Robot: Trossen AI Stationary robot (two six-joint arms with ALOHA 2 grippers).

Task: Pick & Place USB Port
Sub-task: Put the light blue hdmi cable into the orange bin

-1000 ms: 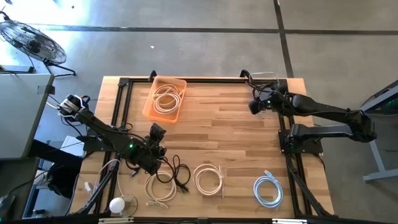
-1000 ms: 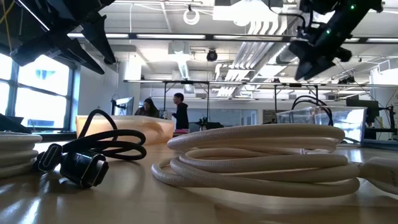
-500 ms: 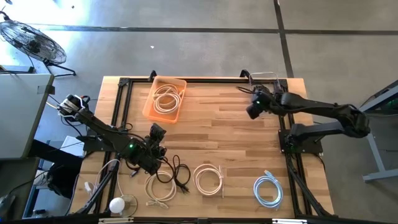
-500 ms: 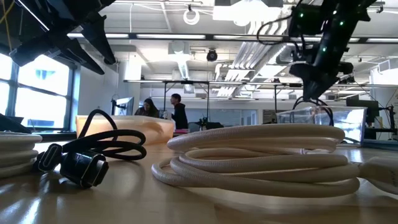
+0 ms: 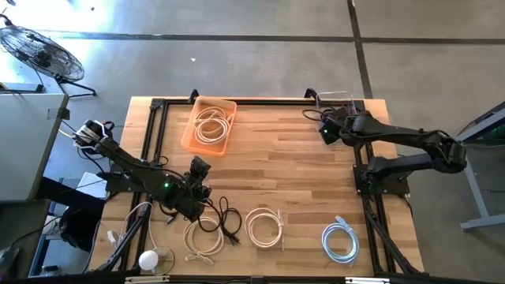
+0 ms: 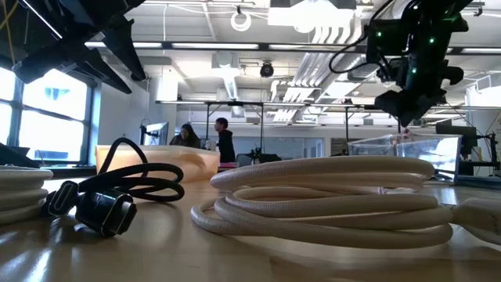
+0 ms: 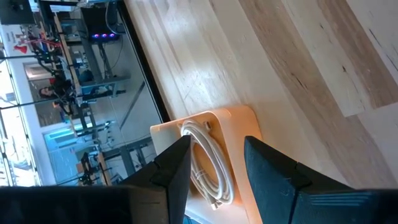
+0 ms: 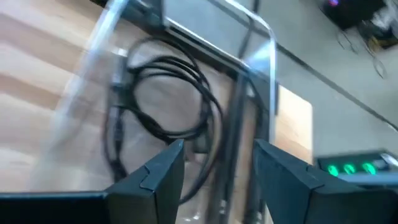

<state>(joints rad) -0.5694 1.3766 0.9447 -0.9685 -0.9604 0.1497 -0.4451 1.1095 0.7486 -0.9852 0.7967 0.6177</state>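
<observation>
On the wooden table (image 5: 292, 181), counted: two bins, four loose cable coils. Orange bin (image 5: 209, 125) holds one white coil; clear bin (image 8: 186, 93), at the table's far right corner, holds one coiled black USB cable (image 8: 155, 106). Along the table's near edge: black cable (image 5: 221, 217), two white coils, one blue coil (image 5: 339, 239). Right gripper (image 8: 214, 158) hangs over the clear bin, jaws parted, empty. Left gripper (image 7: 214, 158) beside the black cable, jaws apart, holding nothing.

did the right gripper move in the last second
Yes. In the high view the right gripper has shifted slightly to the right, closing on the clear bin at the far right corner. Its fingers are open over the black cable inside.
</observation>
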